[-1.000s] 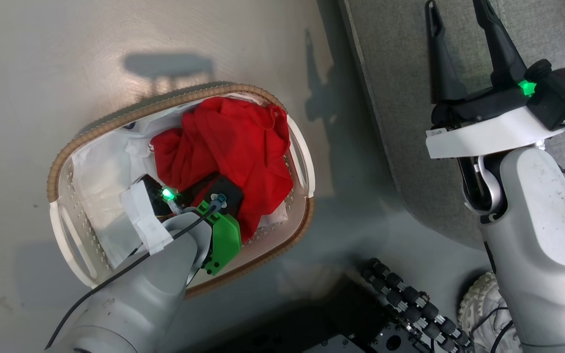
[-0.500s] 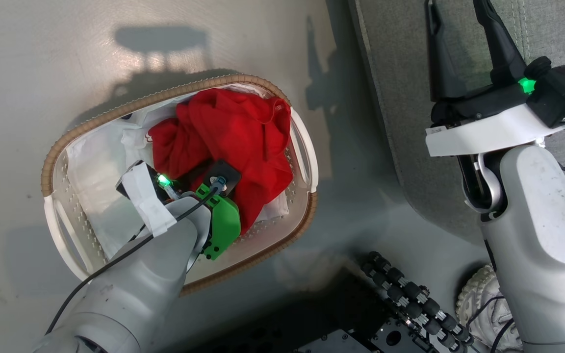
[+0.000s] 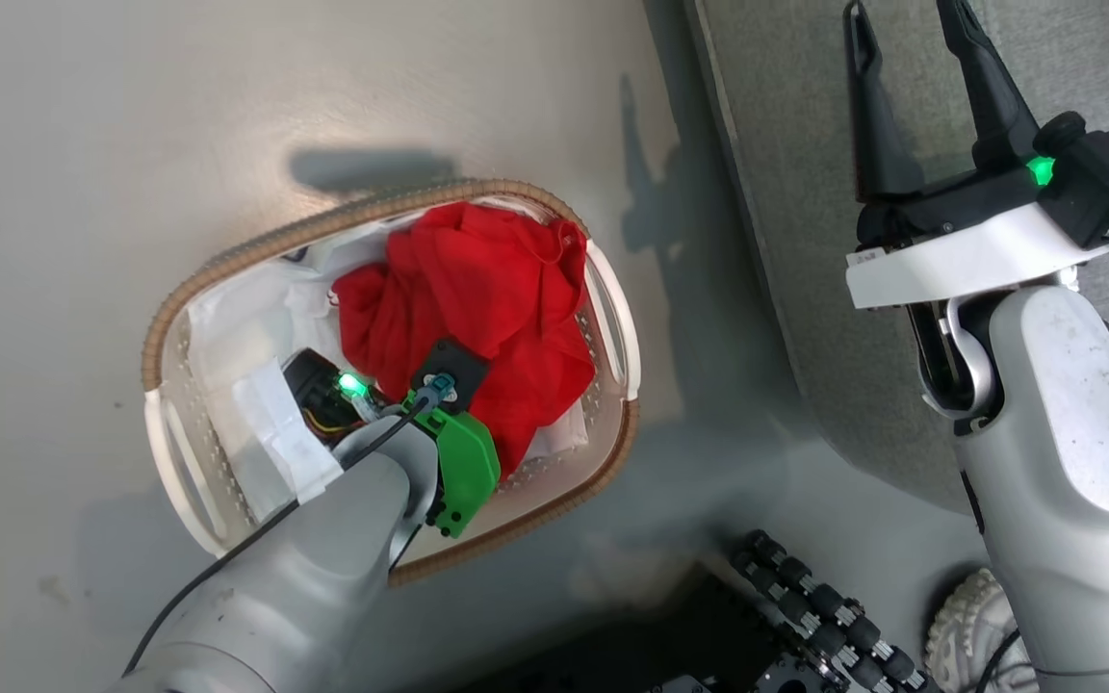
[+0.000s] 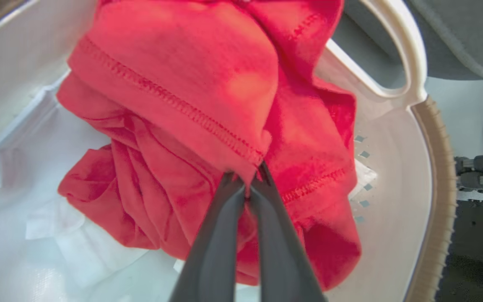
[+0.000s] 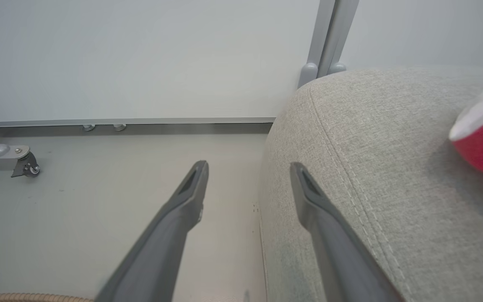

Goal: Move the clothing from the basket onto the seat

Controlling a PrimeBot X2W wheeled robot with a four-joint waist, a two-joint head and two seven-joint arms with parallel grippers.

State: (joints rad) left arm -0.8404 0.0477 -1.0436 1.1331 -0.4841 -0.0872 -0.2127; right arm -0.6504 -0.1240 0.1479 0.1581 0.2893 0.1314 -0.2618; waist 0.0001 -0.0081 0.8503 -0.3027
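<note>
On the floor at the left stands the basket [image 3: 196,423] with the red clothing [image 3: 477,279] heaped inside. The left gripper [image 4: 247,183] is pinched tight on a hem of it. At the right, over the seat [image 3: 786,115] edge, the right gripper [image 5: 248,165] is spread wide and holds nothing.

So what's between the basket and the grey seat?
Just bare floor, crossed by shadows, between the basket and the seat; the head view shows it.
</note>
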